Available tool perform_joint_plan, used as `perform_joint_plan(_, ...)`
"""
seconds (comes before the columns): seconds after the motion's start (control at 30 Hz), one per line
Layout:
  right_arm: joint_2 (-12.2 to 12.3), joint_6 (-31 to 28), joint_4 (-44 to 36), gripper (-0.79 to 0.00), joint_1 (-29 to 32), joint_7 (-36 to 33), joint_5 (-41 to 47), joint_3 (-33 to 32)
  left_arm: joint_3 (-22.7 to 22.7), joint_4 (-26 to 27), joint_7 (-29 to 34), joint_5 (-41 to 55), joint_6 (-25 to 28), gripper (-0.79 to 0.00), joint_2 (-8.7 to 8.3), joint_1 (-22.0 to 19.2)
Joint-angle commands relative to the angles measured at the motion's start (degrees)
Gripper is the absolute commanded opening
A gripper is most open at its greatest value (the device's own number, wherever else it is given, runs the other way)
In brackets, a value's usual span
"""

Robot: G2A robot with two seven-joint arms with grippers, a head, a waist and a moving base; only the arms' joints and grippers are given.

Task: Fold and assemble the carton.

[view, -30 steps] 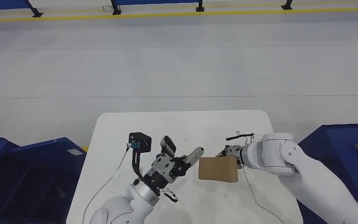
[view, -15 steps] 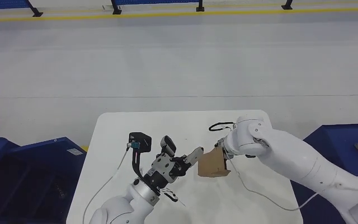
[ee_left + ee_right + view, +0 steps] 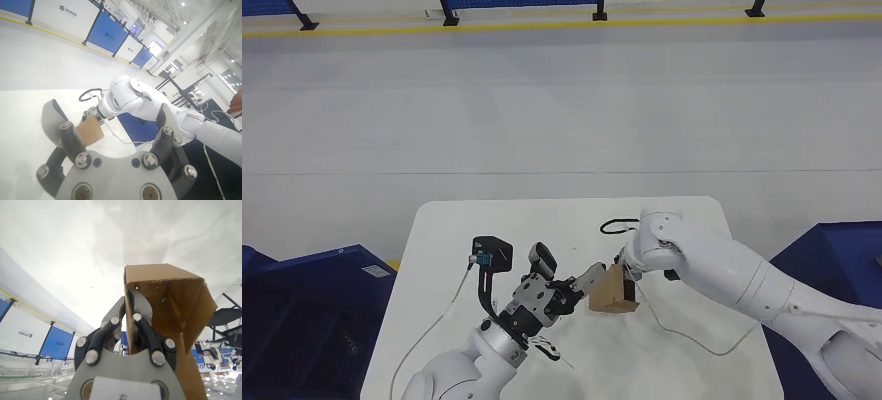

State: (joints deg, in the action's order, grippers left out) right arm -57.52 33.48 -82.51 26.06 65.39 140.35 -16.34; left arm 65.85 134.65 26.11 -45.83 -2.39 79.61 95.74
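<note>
The right jaws are closed on one side wall of the carton [image 3: 166, 306], w/ one finger [image 3: 141, 306] inside the open box and the other [image 3: 115, 311] outside, so the cardboard is pinched flat btwn them. The wall runs deep into the grip, almost to the jaw base. That hold probably suits the job: gripping a single wall leaves the rest of the carton free, and it stands out past the fingertips as a box open at one end, its far wall well off to the side of the grip. The right arm [image 3: 712, 265] carries the carton [image 3: 610, 292] low over the bench [image 3: 472, 230]; can't tell if its bottom edge touches the surface. It sits just ahead of the left jaws, which are spread wide w/ nothing in them. From the left wrist, the carton [image 3: 90, 128] shows just beyond one finger [image 3: 54, 113], off-centre in the opening rather than btwn the tips; contact w/ that finger can't be judged. The placing looks like a hand-off or two-arm fold setup: box held w/ its open side facing away from the empty jaws, which could then press a flap or take the opposite wall. The far end's flaps look folded shut, so assembly seems part done. A thin white cable [image 3: 682, 335] trails on the bench behind the right jaws, clear of the carton. Risk, prob.: the single-wall pinch lets the box twist if it's pushed.
</note>
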Motion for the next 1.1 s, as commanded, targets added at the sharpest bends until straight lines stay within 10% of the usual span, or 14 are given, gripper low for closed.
perform_joint_plan(0.0,-0.7,0.3,0.8,-0.419,-0.3,-0.7,-0.6,-0.1,0.0,0.0,0.0,0.0,0.0,0.000,0.00,0.0)
perform_joint_plan(0.37,1.5,1.6,-7.0,-0.459,0.9,-10.6,-2.7,-9.3,0.0,0.0,0.0,0.0,0.0,0.000,0.00,0.0)
perform_joint_plan(0.47,4.0,1.6,-12.2,-0.782,3.7,-16.7,-8.8,-14.6,0.0,0.0,0.0,0.0,0.0,0.000,0.00,0.0)
perform_joint_plan(0.6,7.5,9.7,-20.0,-0.785,8.3,-34.9,-27.4,-22.0,0.0,0.0,0.0,0.0,0.0,0.000,0.00,0.0)
perform_joint_plan(0.87,12.9,-9.9,-12.7,-0.785,19.0,-82.7,-84.4,-27.1,0.0,0.0,0.0,0.0,0.0,0.000,0.00,0.0)
perform_joint_plan(1.07,13.4,-23.4,-3.6,-0.785,19.0,-93.7,-96.6,-28.4,0.0,0.0,0.0,0.0,0.0,0.000,0.00,0.0)
